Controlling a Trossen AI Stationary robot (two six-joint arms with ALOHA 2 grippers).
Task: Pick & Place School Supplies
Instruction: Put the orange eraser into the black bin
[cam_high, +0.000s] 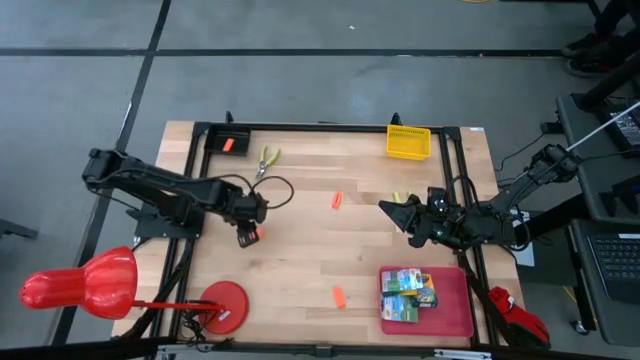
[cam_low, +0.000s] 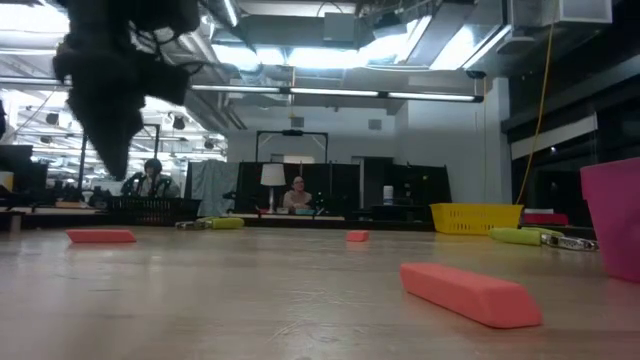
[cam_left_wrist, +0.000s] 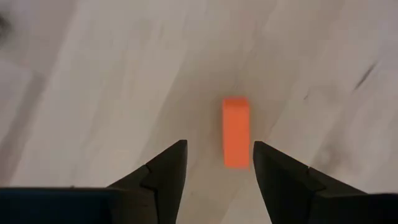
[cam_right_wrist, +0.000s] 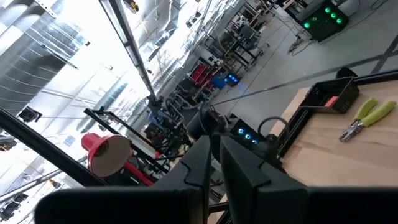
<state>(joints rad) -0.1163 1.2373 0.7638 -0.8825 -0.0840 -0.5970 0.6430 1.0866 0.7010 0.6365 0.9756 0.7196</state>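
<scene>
My left gripper (cam_left_wrist: 217, 165) is open and points down over an orange stub (cam_left_wrist: 236, 130) that lies flat on the wood just ahead of its fingertips; in the high view the gripper (cam_high: 247, 226) is beside that stub (cam_high: 256, 235). My right gripper (cam_right_wrist: 214, 155) is shut and held in the air right of centre (cam_high: 393, 211). Three crayon boxes (cam_high: 408, 295) lie in the red tray (cam_high: 455, 315). Other stubs (cam_high: 337, 200) (cam_high: 339, 297) lie on the table, and one (cam_high: 229, 145) rests in a black basket. One yellow-handled tool (cam_high: 266, 158) lies at the far left, another (cam_high: 400, 197) near my right gripper.
The yellow mesh basket (cam_high: 408, 142) stands at the far edge. A red lamp-like object (cam_high: 85, 283) and a red disc (cam_high: 224, 303) sit at the near left corner. Black frame rails (cam_high: 330, 127) border the tabletop. People sit in the room behind (cam_low: 297, 193).
</scene>
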